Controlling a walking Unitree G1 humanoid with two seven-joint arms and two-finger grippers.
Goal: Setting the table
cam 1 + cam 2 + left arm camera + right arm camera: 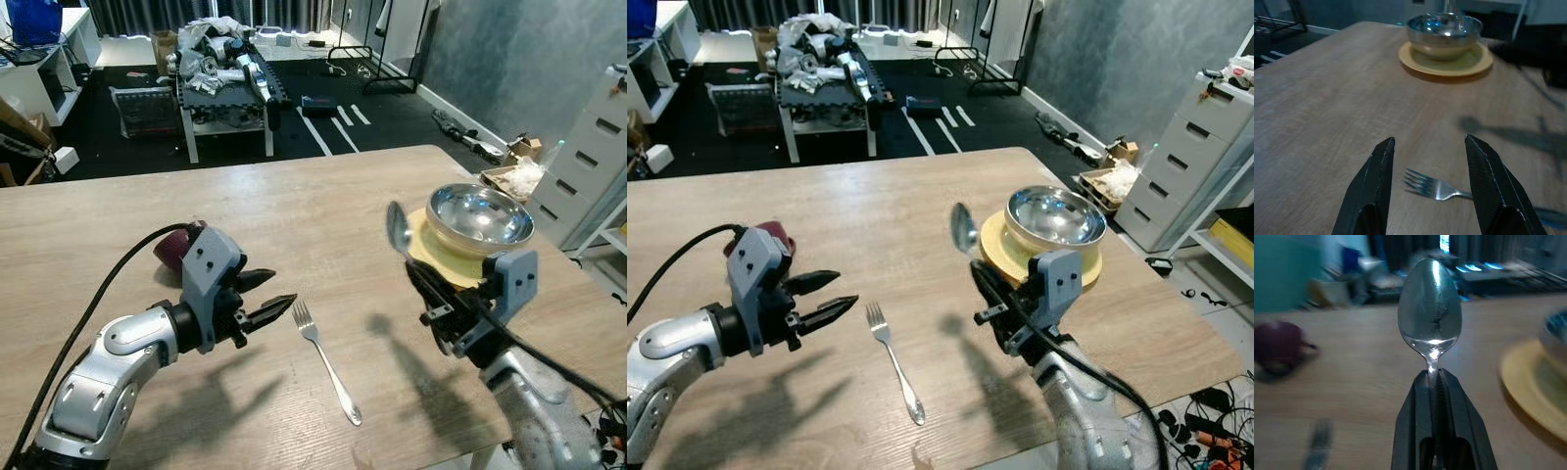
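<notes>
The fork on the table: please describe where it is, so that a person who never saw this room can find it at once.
On the wooden table, look between the two robot arms, left of the yellow plate with the steel bowl. The fork lies flat there, just ahead of the left gripper with its open fingers. Unlike the spoon, which the right gripper holds upright, nothing holds it.

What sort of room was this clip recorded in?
Probably a robotics lab or workshop: a wooden table set with bowl and fork, a drawer unit, and a cluttered bench behind.
</notes>
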